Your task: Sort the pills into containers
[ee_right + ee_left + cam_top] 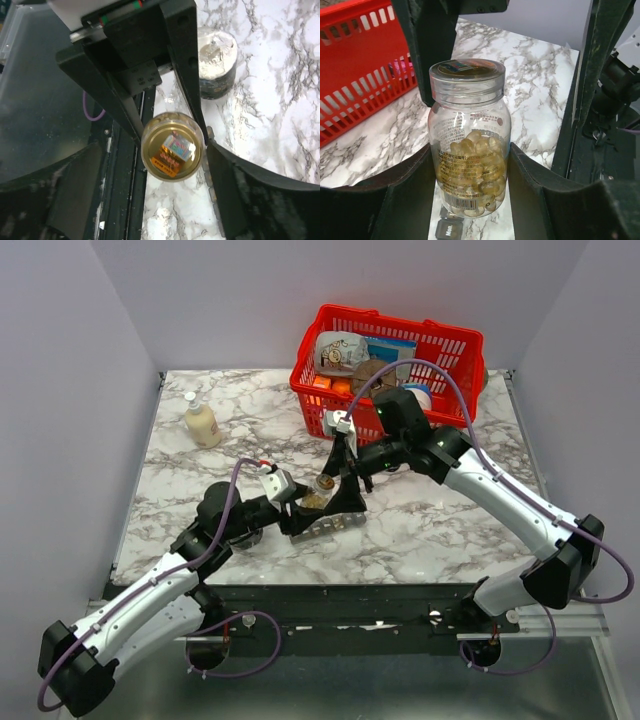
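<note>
Straight below the right jaws, parted astride its cap [172,146], the upright pill bottle [469,145] sits clamped in the left jaws.

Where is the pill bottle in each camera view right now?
Top external: pill bottle near the picture's centre, mid-table.
Left wrist: pill bottle fills the centre, lid on.
Right wrist: pill bottle at centre, seen lid-first from above.
Shared landmark: the marble table under it.
</note>
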`<act>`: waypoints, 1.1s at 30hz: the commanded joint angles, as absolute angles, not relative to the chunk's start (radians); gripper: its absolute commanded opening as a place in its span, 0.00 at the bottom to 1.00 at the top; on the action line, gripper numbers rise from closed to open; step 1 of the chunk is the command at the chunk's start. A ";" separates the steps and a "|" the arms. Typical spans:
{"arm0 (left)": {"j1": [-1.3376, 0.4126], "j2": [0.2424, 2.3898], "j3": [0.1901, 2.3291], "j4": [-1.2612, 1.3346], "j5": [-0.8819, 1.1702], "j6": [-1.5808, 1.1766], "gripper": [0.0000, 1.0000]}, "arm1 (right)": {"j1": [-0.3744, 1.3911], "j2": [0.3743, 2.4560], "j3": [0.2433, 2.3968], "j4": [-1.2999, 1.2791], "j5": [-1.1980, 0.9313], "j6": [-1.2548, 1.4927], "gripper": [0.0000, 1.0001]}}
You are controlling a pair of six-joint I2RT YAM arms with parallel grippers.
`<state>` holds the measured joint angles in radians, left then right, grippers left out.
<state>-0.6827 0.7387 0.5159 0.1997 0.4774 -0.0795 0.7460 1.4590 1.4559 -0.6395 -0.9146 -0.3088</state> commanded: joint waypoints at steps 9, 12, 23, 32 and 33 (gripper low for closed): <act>-0.681 0.770 0.558 0.229 0.537 -0.095 0.00 | 0.746 1.491 1.482 -0.646 -0.967 -0.264 0.37; -0.681 0.762 0.554 0.232 0.508 -0.095 0.00 | 0.746 1.494 1.479 -0.650 -0.948 -0.278 0.23; -0.655 0.690 0.568 0.134 0.425 -0.081 0.39 | 0.747 1.592 1.620 -0.709 -0.937 -0.310 0.11; -0.638 0.715 0.601 0.126 0.384 -0.094 0.00 | 0.767 1.628 1.634 -0.726 -0.907 -0.318 0.16; -0.638 0.713 0.609 0.118 0.352 -0.095 0.00 | 0.772 1.615 1.617 -0.703 -0.811 -0.251 0.16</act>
